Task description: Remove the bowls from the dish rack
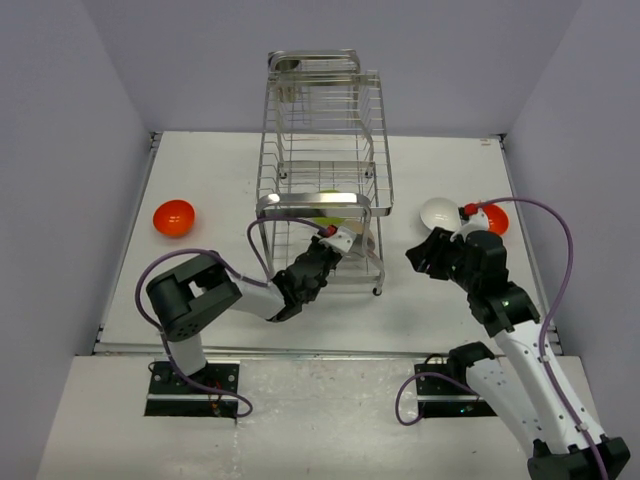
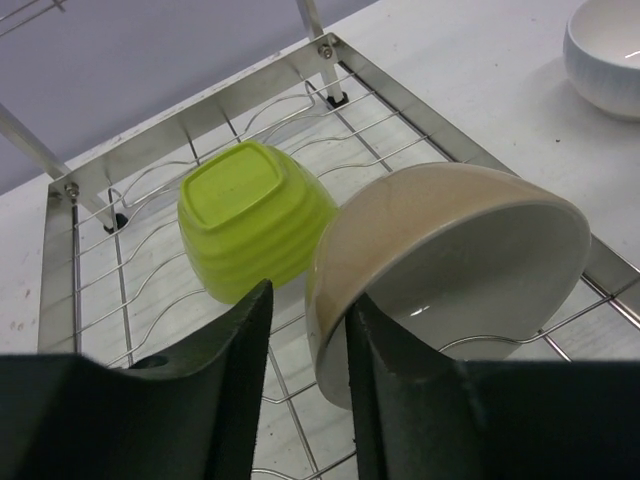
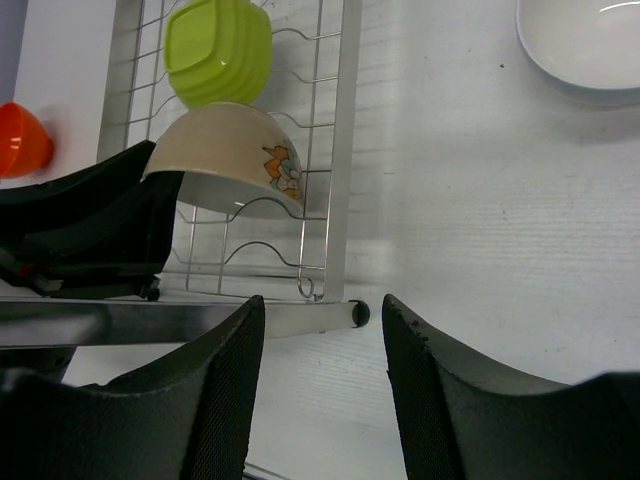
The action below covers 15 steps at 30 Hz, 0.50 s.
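My left hand (image 2: 311, 300) straddles the beige bowl's (image 2: 450, 230) rim on the rack's (image 2: 200, 110) bottom shelf, not quite pinching yet. I'd squeeze firmly, then lift clear of the green bowl (image 2: 255, 215) at its 10 o'clock. Right hand (image 3: 322, 305) is spread, empty.

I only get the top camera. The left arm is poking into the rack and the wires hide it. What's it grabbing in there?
Observer: The left tool straddles the rim of a beige bowl tipped on its side. One finger is inside and one outside, not clamped yet.
Operator: Is the green thing a bowl too?
Observer: Yes, it's a lime-green bowl, flipped so its bottom shows, right beside the beige one on the dish rack.
Operator: Is the beige bowl plain?
Observer: No, the right wrist view shows a little coloured picture on its outside.
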Available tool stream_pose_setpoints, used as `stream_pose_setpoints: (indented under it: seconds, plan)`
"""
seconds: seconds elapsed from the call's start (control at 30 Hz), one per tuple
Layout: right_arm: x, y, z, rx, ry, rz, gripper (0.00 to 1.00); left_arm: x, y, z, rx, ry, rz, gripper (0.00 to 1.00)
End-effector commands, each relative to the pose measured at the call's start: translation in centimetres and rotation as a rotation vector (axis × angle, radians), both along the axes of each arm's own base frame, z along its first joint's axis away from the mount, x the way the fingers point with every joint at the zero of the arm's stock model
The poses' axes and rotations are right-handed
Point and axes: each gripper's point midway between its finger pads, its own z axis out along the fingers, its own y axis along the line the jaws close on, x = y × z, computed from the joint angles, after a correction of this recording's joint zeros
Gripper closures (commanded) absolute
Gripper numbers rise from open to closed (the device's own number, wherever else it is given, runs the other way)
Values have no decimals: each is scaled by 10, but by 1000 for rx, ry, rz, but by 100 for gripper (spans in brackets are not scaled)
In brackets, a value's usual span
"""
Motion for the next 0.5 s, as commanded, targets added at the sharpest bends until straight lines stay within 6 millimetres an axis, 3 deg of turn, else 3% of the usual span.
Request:
stream_pose_setpoints:
  seconds: [0.0,0.3,0.47]
  plan:
    - [3,-1,24,-6,-59,5,48,12,2,21,-84,-54,40,68]
    - [2,0,20,-9,-54,9,48,10,8,21,-138,-62,53,100]
    - [3,0,19,-13,-50,14,48,5,15,34,-191,-87,58,100]
